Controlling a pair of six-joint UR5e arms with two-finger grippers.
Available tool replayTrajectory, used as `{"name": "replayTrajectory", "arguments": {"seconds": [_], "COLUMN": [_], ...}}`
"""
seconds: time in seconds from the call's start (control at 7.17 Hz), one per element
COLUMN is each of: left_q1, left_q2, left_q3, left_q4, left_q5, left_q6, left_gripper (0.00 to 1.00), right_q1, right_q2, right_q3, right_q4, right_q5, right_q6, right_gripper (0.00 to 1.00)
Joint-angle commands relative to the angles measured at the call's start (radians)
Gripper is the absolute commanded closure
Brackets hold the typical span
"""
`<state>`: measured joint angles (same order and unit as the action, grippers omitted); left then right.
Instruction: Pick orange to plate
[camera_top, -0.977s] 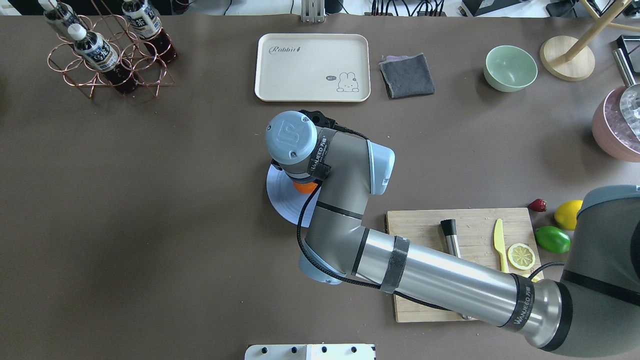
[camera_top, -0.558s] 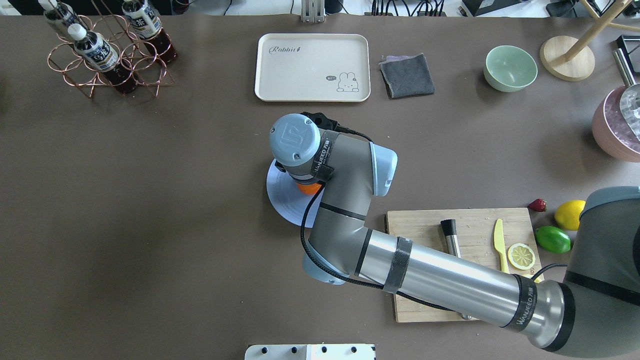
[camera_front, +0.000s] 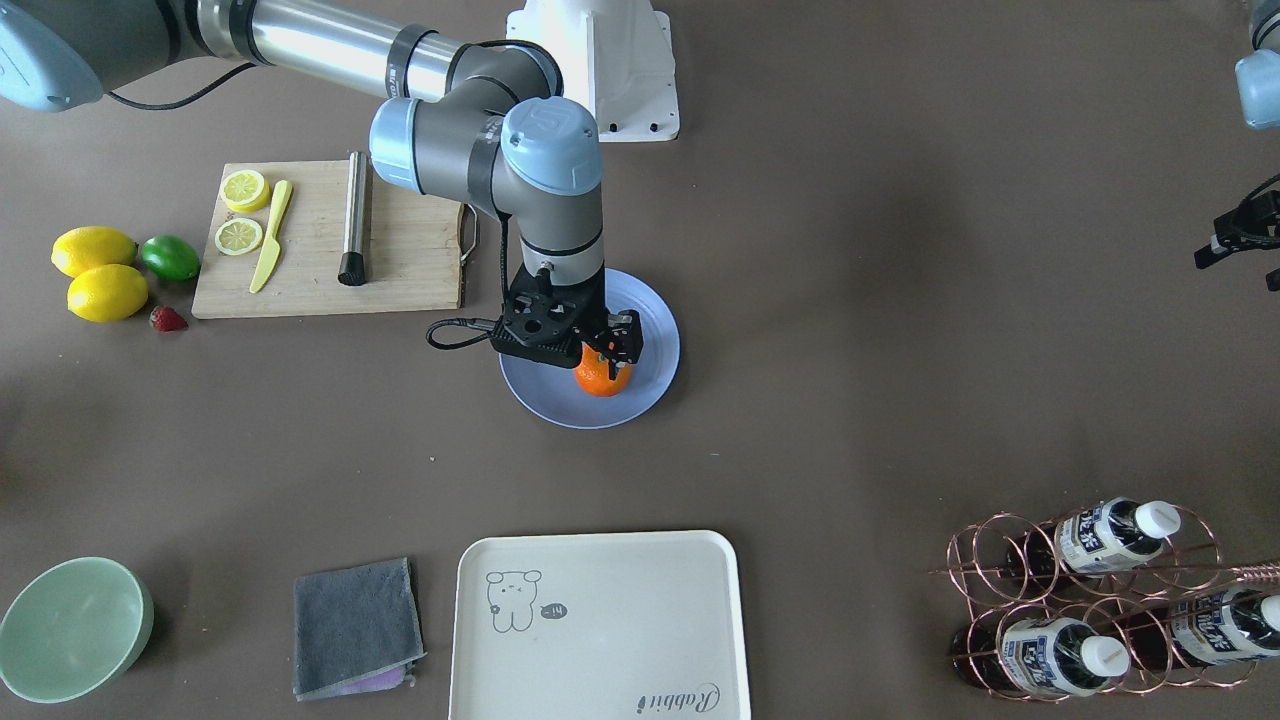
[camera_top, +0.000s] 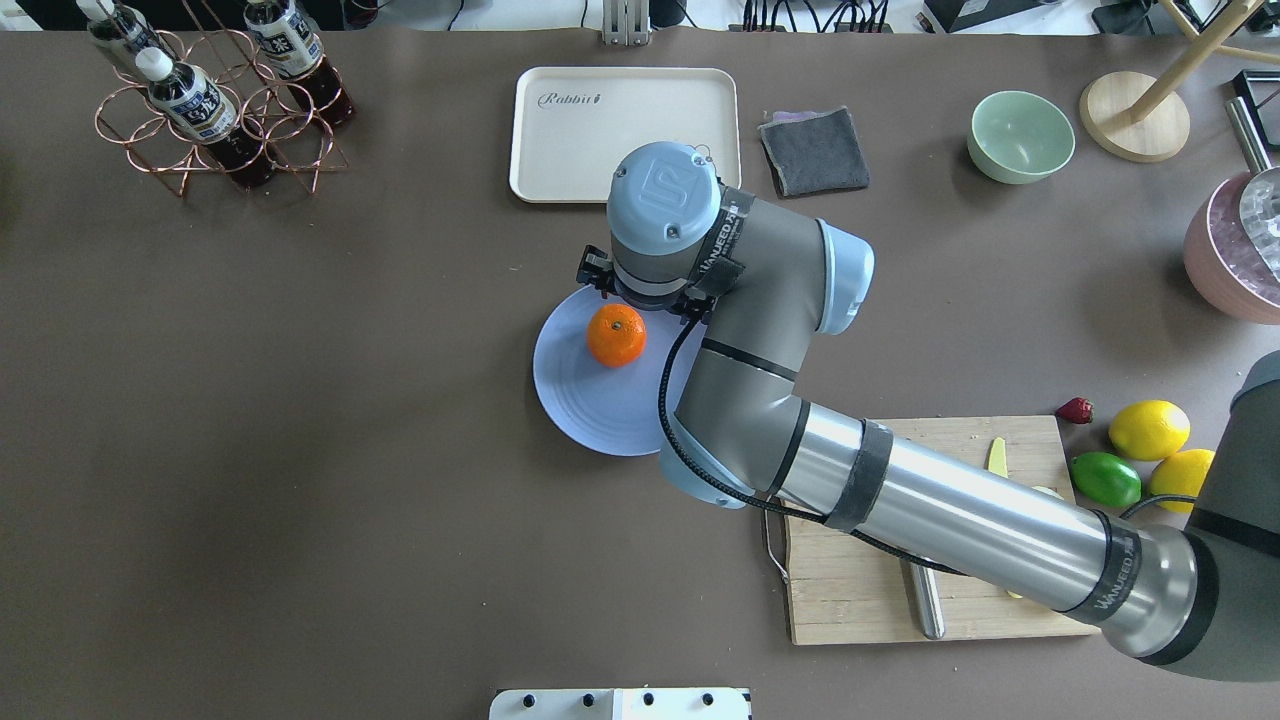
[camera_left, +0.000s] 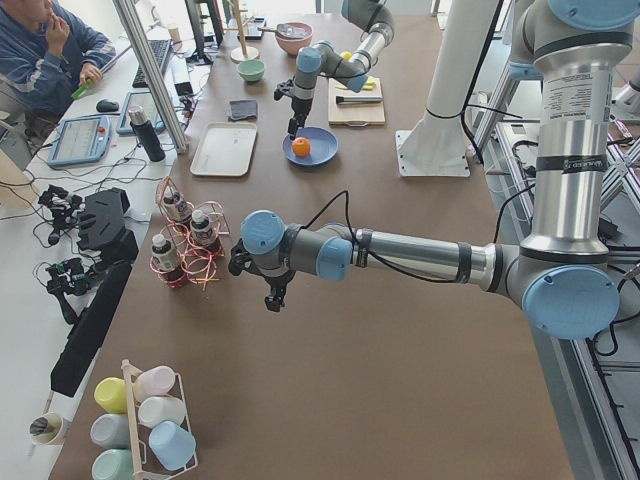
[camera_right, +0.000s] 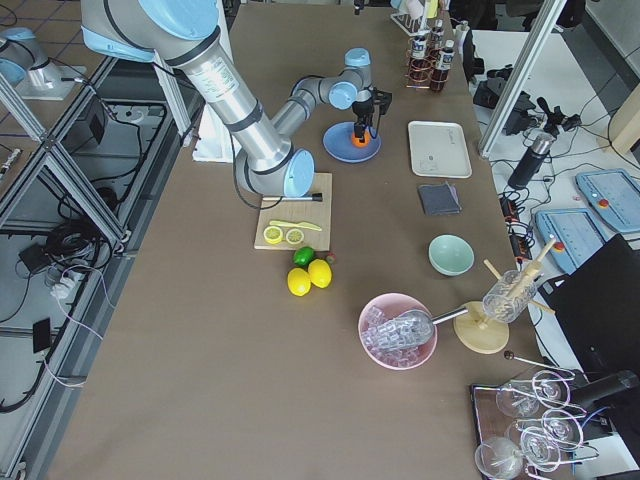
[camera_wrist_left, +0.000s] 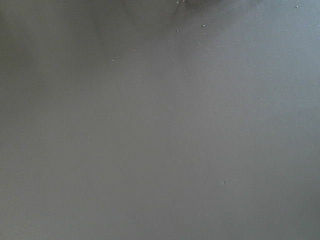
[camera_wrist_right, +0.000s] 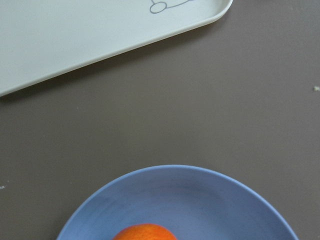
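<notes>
The orange lies on the far half of the blue plate, its stem dot facing up. My right gripper hangs just above the orange, open, with both fingers clear of the fruit on the tray side and nothing held. In the right wrist view the top of the orange, the plate's far rim and a corner of the cream tray show, and no fingers. My left gripper sits at the table's left end, far from the plate. It is empty; I cannot tell whether it is open or closed.
The cream tray lies just beyond the plate, with a grey cloth and a green bowl to its right. A cutting board, lemons and a lime are near right. A bottle rack stands far left.
The right wrist has pulled up and away toward the tray. It covered most of the orange before. The orange now shows whole, let go on the plate.
</notes>
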<state>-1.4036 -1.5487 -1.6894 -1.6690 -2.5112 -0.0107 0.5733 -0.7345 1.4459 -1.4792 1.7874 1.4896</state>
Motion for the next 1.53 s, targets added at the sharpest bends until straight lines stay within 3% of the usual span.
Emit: {"name": "replayTrajectory", "arguments": {"seconds": [0.0,0.28,0.56,0.98,1.12,1.4], "left_q1": [0.0,0.0,0.0,-0.002,-0.002,-0.009], "left_q2": [0.004,0.027,0.042,0.044,0.044,0.042], "left_q3": [0.002,0.002,0.002,0.007,0.011,0.022], "left_q4": [0.003,0.003,0.003,0.006,0.006,0.008], "left_q5": [0.002,0.076,0.077,0.077,0.077,0.077], "left_q6": [0.0,0.002,0.002,0.003,0.003,0.003], "left_gripper": [0.02,0.02,0.02,0.02,0.02,0.02], "right_q1": [0.131,0.347,0.575,0.846,0.923,1.009], "right_q2": [-0.116,-0.291,-0.478,-0.73,-0.797,-0.934], "right_q3": [0.126,0.189,0.203,0.206,0.206,0.22], "right_q4": [-0.042,-0.052,-0.046,-0.044,-0.046,-0.012], "right_q5": [0.128,0.258,0.387,0.412,0.408,0.405], "right_q6": [-0.165,-0.559,-0.998,-1.519,-1.607,-1.617], "right_gripper": [0.0,0.0,0.0,0.0,0.0,0.0]}}
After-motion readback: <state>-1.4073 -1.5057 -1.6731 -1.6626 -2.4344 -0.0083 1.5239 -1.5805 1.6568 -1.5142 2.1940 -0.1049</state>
